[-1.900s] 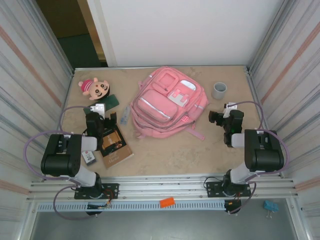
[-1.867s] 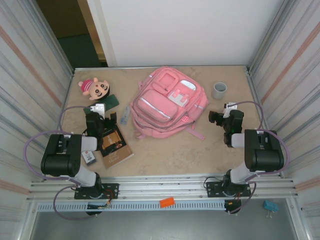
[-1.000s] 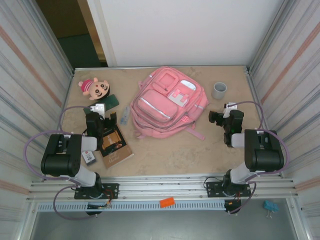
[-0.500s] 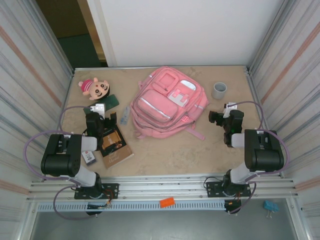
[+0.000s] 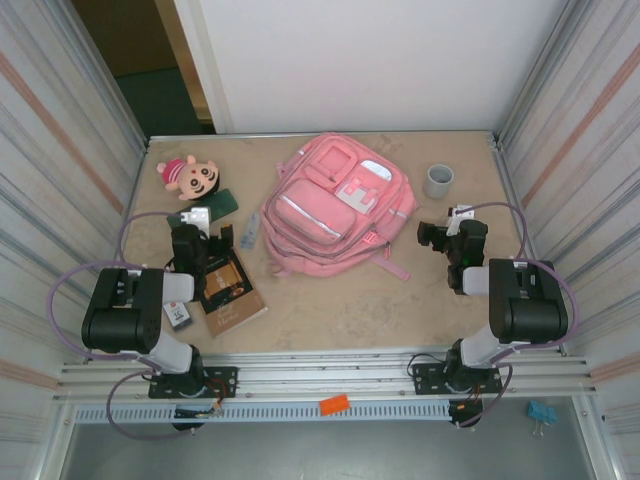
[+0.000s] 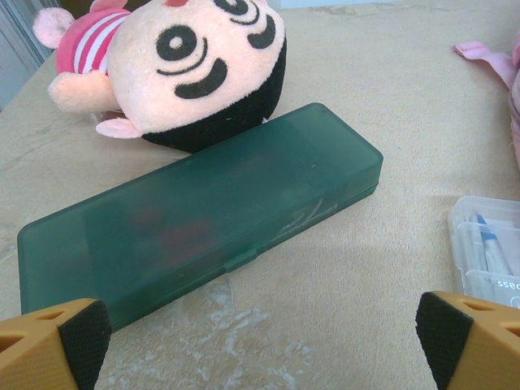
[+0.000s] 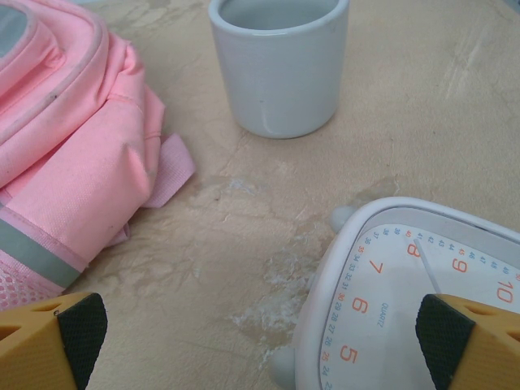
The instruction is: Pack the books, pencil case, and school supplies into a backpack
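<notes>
- Surface: tan, mottled tabletop (image 5: pixel 330 300), enclosed by ribbed metal side walls (image 5: pixel 60 150) and a white back panel (image 5: pixel 370 60).
- Contents, centre: pink backpack (image 5: pixel 335 205), laid flat at the far middle.
- Contents, left: dark green pencil case (image 6: pixel 203 211), touched at its far edge by a plush doll (image 6: pixel 179 65); brown book (image 5: pixel 232 285), laid flat beside the left arm; slim grey-blue piece (image 5: pixel 250 232), placed between book and backpack.
- Contents, right: grey cup (image 7: pixel 276 61) and white clock (image 7: pixel 406 292), set near each other.
- Left gripper (image 6: pixel 260 341): held low and pointed at the pencil case, fingers spread fully apart, nothing grasped.
- Right gripper (image 7: pixel 260 341): held low over the clock, fingers spread fully apart, nothing grasped.
</notes>
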Available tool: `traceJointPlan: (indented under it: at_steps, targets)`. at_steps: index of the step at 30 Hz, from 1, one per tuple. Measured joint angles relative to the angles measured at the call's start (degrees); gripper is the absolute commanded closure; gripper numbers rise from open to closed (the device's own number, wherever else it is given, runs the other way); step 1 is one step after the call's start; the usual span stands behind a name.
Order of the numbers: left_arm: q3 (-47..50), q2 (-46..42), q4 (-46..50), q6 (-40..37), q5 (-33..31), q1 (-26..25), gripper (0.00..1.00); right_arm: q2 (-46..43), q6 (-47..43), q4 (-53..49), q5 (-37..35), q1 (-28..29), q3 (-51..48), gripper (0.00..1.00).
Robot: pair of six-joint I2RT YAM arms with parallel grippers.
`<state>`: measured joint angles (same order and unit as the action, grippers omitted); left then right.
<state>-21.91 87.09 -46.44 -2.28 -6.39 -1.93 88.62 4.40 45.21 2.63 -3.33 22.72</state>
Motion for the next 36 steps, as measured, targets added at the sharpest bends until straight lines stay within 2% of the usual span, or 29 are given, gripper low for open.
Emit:
traceJointPlan:
  at_steps: [3, 8, 13, 17, 19, 21, 24, 28, 33, 36]
  targets:
    - [-0.2, -0.6, 1.4, 0.0, 0.0, 0.0, 0.01, -0.7, 0.1, -3.0, -0.3, 0.0, 1.2, 0.01]
    - [-7.4, -10.7, 20.1, 0.6, 1.2, 0.0, 0.01, -7.5, 0.7, -22.3, -1.6, -0.8, 12.9, 0.01]
    - [-22.4, -19.8, 37.4, 3.6, 7.8, 0.0, 0.09, -16.9, 0.7, -42.0, -1.3, -2.1, 31.2, 0.01]
    - [-33.0, -19.8, 48.2, 8.3, 14.9, -0.2, 0.16, -20.5, 1.4, -56.5, 1.6, -2.4, 46.2, 0.01]
    - [-36.8, -18.2, 52.8, 11.2, 17.1, -0.8, 0.18, -22.3, 2.8, -61.5, 4.2, -2.4, 49.6, 0.01]
    - [-40.0, -15.6, 56.9, 13.6, 19.1, -2.2, 0.2, -25.0, 5.4, -64.7, 7.7, -2.4, 48.7, 0.01]
    - [-43.1, -11.0, 61.5, 15.9, 19.6, -5.5, 0.21, -29.0, 10.2, -65.2, 12.0, -2.3, 41.3, 0.01]
    - [-47.1, -2.3, 66.1, 19.5, 21.2, -8.4, 0.31, -29.2, 19.6, -64.8, 13.6, 0.0, 30.7, 0.01]
    - [-50.9, 9.1, 69.5, 23.5, 22.9, -9.5, 0.32, -25.6, 31.1, -63.6, 13.8, 10.1, 24.2, 0.01]
    - [-52.2, 14.0, 71.1, 25.8, 23.4, -9.7, 0.35, -21.1, 38.3, -61.6, 17.1, 13.9, 23.3, 0.01]
